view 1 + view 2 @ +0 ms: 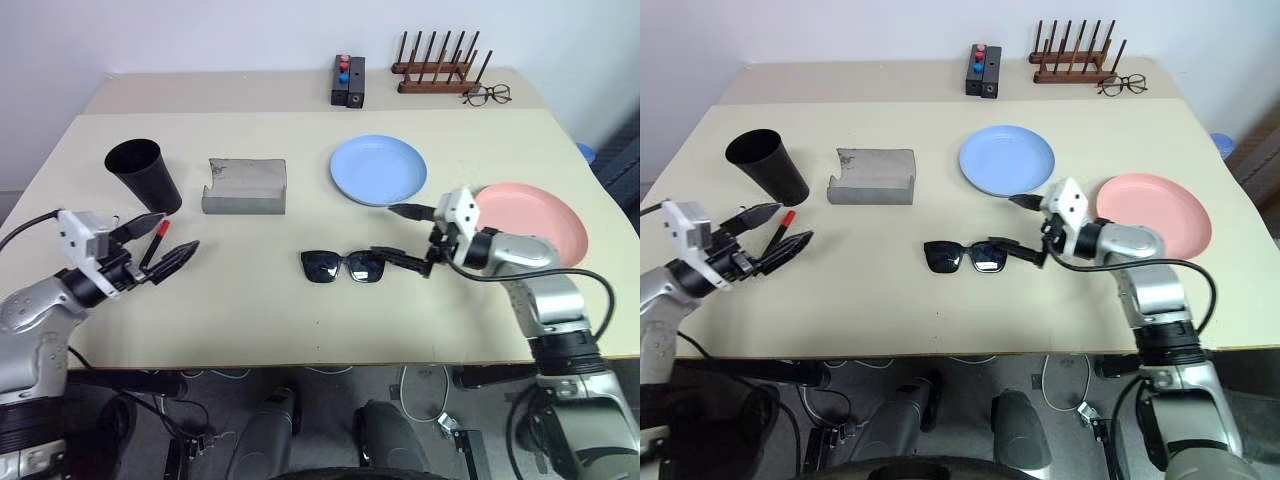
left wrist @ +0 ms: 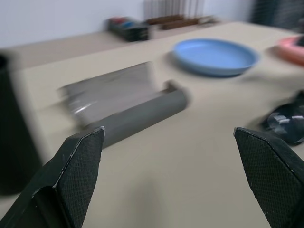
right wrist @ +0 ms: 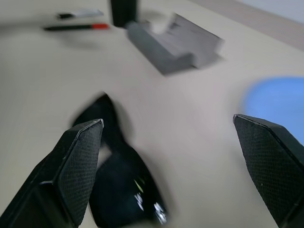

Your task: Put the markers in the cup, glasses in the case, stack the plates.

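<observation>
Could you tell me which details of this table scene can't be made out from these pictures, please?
- Marker: in the left eye view the left claw covers part of its body; the red end and much of the black body show.
- Cup: cut off by the left wrist view's edge, rim unseen.
- Sunglasses: blurred in the right wrist view and partly behind a finger of the right claw.
- Case: whether anything lies inside cannot be told.

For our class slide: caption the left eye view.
Open left gripper by the marker; open right gripper beside the sunglasses.
</observation>
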`<state>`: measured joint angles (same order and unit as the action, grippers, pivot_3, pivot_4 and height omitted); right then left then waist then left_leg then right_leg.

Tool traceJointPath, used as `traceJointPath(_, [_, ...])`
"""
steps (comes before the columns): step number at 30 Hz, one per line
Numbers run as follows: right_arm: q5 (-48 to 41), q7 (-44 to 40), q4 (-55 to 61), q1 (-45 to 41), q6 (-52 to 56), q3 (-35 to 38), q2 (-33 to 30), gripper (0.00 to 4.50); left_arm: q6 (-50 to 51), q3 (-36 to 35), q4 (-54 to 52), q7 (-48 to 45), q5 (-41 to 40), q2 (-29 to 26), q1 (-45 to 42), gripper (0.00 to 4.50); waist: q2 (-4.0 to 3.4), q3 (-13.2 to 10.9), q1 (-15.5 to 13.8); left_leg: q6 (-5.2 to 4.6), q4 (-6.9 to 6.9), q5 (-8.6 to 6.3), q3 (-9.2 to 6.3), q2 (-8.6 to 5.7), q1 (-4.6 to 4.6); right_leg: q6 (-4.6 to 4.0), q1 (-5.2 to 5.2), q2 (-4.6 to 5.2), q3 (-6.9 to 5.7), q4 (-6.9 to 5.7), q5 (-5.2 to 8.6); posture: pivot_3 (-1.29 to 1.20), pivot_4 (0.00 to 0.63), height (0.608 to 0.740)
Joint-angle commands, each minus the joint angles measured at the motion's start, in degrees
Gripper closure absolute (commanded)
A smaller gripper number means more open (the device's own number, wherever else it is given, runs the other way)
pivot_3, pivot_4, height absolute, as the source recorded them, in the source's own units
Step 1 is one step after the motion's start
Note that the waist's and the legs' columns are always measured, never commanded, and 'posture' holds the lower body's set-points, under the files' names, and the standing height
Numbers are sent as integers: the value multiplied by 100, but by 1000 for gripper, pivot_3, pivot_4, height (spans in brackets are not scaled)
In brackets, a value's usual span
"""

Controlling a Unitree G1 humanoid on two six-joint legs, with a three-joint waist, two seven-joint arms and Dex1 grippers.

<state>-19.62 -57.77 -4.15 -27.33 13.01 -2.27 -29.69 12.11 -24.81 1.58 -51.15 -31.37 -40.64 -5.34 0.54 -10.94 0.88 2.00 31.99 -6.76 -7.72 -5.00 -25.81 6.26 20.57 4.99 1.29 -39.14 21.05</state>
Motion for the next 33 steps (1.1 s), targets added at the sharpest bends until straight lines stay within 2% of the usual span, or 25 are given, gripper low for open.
traceJointPath(1, [-252, 135, 504, -309, 212, 28, 164, 25, 120, -388, -3, 294, -15, -318, -314, 0, 3, -1, -26, 4, 0, -2, 0, -2, -1, 0, 1, 2, 0, 0, 0, 0, 150, 737])
traceJointPath(5, [-434, 185, 721, -332, 281, 59, 340, 25, 961, -567, -238, 765, -243, -539, -378, 0, 6, 0, -16, 8, 3, -5, -7, -6, -8, 2, 1, 3, -5, 5, -1, 0, 150, 737])
traceJointPath(8, [-838, 523, 847, -485, 573, 210, 734, 25, 1594, -741, -297, 1212, -167, -713, -208, 0, 5, 0, 43, 5, -5, -5, -4, -4, -7, 17, 8, 1, 1, 3, -9, 0, 150, 737])
traceJointPath(13, [-754, 756, 854, -490, 486, 87, 1066, 25, 2257, -753, 426, 1313, 18, -1272, -315, 0, 5, 0, 117, -1, -12, 6, -7, 4, -7, 16, 25, -12, 0, -23, -8, 0, 150, 737])
traceJointPath(16, [-704, 847, 929, -423, 448, -7, 1149, 25, 2888, -736, 844, 1631, 31, -1559, -709, 0, 7, 0, 104, -1, -11, 6, -6, 0, -7, 17, 22, -8, -1, -22, -9, 0, 150, 737])
traceJointPath(23, [-615, 804, 950, -298, 417, -97, 1090, 25, 3538, -164, 1798, 1811, 455, -1919, -1583, 0, 8, 1, 119, 0, -11, 6, -6, -1, -6, 20, 23, -8, -1, -22, -10, 0, 150, 737])
traceJointPath(28, [-590, 844, 1045, -200, 430, -141, 1118, 25, 3495, 592, 2869, 1374, 944, -2197, -2264, 0, 9, 1, 163, 0, -14, 7, -2, -1, -5, 21, 26, -9, -1, -26, -11, 0, 150, 737])
traceJointPath(33, [-512, 855, 1105, -95, 420, -191, 1062, 25, 3171, 1270, 4207, 1100, 1543, -2207, -3245, 0, 11, 2, 155, 0, -13, 8, -2, -2, -6, 22, 27, -13, -3, -27, -12, 0, 150, 737])
